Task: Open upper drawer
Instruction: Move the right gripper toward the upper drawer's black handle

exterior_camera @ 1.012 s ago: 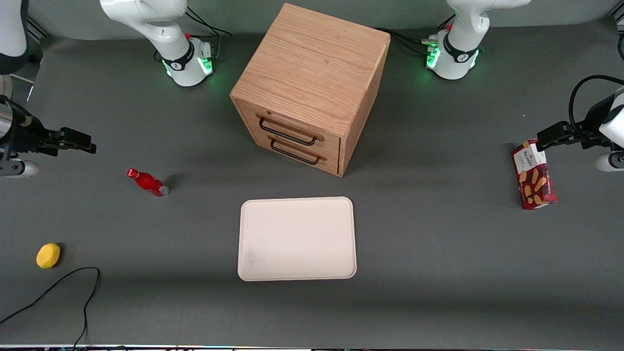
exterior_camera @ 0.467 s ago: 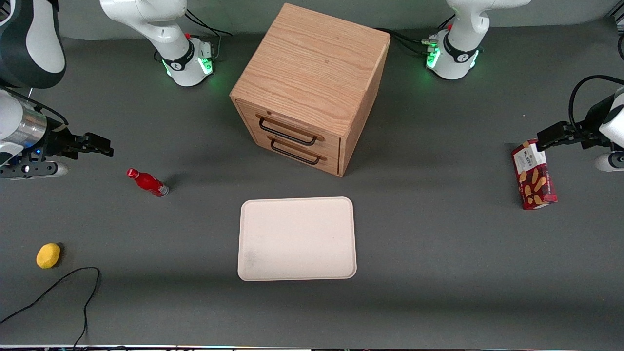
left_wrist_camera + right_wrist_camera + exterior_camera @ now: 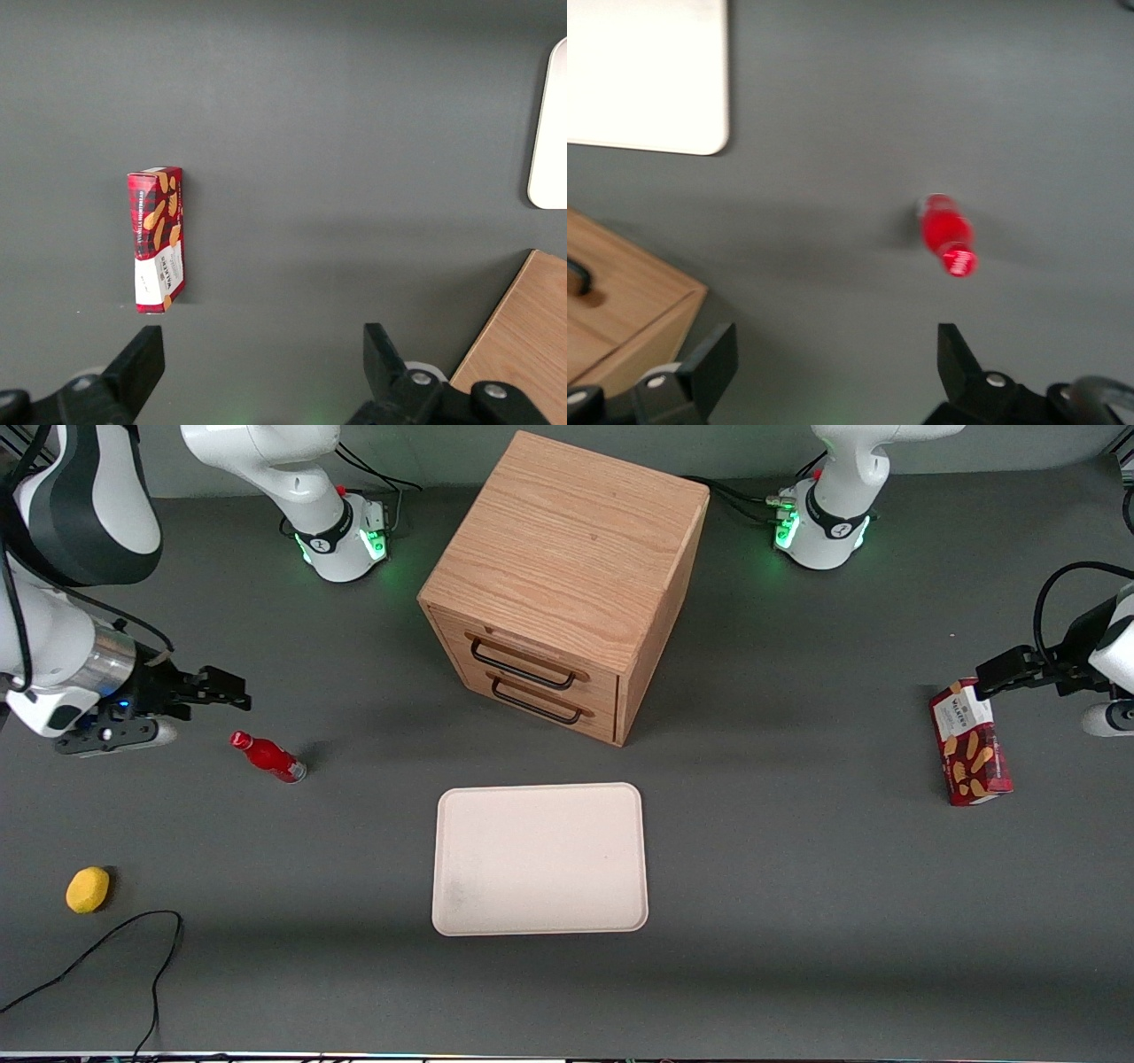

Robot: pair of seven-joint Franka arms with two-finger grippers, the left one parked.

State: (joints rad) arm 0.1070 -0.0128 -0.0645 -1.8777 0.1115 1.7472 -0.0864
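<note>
The wooden cabinet (image 3: 567, 576) stands at the middle of the table. Its upper drawer (image 3: 523, 657) is closed, with a thin black wire handle (image 3: 521, 666), just above the like lower drawer (image 3: 540, 701). My right gripper (image 3: 232, 693) is open and empty, well off toward the working arm's end of the table, above bare mat near the red bottle (image 3: 267, 756). In the right wrist view the gripper (image 3: 833, 367) hangs open over bare mat, with a corner of the cabinet (image 3: 629, 301) and the red bottle (image 3: 948, 237) in sight.
A white tray (image 3: 539, 859) lies nearer the front camera than the cabinet. A yellow lemon-like object (image 3: 88, 889) and a black cable (image 3: 106, 957) lie toward the working arm's end. A red biscuit box (image 3: 970, 744) lies toward the parked arm's end.
My right gripper has moved in from the table's edge toward the cabinet, now over bare mat near the red bottle. The drawers have not moved.
</note>
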